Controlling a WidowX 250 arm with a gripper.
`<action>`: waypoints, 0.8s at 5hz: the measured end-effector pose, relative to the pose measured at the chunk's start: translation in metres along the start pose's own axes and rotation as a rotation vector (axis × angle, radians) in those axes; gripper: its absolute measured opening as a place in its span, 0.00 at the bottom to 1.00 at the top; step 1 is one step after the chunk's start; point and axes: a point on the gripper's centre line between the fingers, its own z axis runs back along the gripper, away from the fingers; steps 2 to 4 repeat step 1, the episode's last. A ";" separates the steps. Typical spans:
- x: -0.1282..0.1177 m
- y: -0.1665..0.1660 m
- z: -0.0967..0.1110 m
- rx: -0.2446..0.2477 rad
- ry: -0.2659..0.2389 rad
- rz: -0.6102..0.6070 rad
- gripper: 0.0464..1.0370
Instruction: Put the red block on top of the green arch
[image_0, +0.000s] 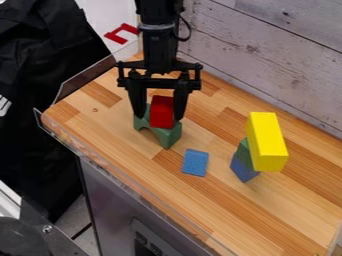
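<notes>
Apparently the red block (161, 113) is where I want it: upright over the middle of the green arch (169, 136), between the jaws (161, 118). They stand close on either side of it, but from here I can't tell whether they clench it or have let it go. That straddling makes sense to me, since it keeps the block centred over the narrow top while the arch stands on its feet, its hollow turned towards the bench's near edge. I can't be sure the block's underside bears fully on the arch, so I'd check that before lifting away; a sideways nudge could topple both. Near the arch, a flat blue block (195, 162) lies on the bench (227, 215), out of the way of a straight rise. Well apart, the yellow block (267, 142) perches over a green piece (244, 152) and a blue piece (243, 169), and I'd steer clear of it. The plank wall (267, 30) behind limits any swing that way.
</notes>
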 end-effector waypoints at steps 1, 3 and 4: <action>0.002 0.001 0.000 0.002 -0.009 0.018 0.96; 0.002 0.001 0.000 0.002 -0.009 0.018 0.96; 0.002 0.001 0.000 0.002 -0.009 0.018 0.96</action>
